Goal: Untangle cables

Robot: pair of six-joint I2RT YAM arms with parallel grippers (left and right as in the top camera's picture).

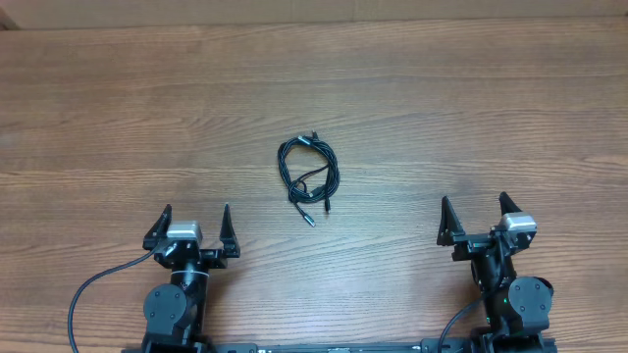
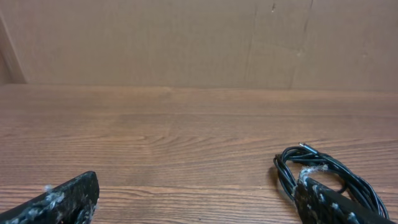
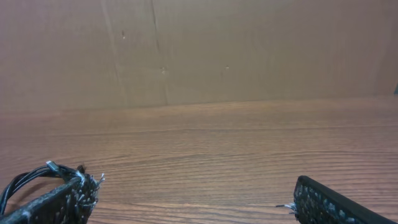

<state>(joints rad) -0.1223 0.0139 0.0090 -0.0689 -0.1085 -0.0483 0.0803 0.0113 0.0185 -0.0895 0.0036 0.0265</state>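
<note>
At centre of the overhead frame, slightly above the midline: the cables (image 1: 310, 177), thin black cords wound in one small loose coil on the wooden table (image 1: 118, 98); a few plug ends stick out at the coil's lower edge and one at its top; individual cords cannot be told apart

Lower left of the overhead frame: left gripper (image 1: 196, 209), jaws spread wide, nothing between them; well apart from the coil, which lies up and to its right

Lower right: right gripper (image 1: 473, 199), jaws likewise wide apart and empty; coil up and to its left, well apart

Left wrist view: coil (image 2: 336, 171) at lower right, partly hidden behind the tip of one finger (image 2: 326, 205); other finger (image 2: 62, 202) at lower left; bare wood between them

Right wrist view: only an edge of the coil (image 3: 31, 177) shows at lower left, behind one finger (image 3: 59, 202); other finger (image 3: 336, 205) at lower right

Brown cardboard wall (image 2: 186, 37) fills the top of both wrist views
</note>
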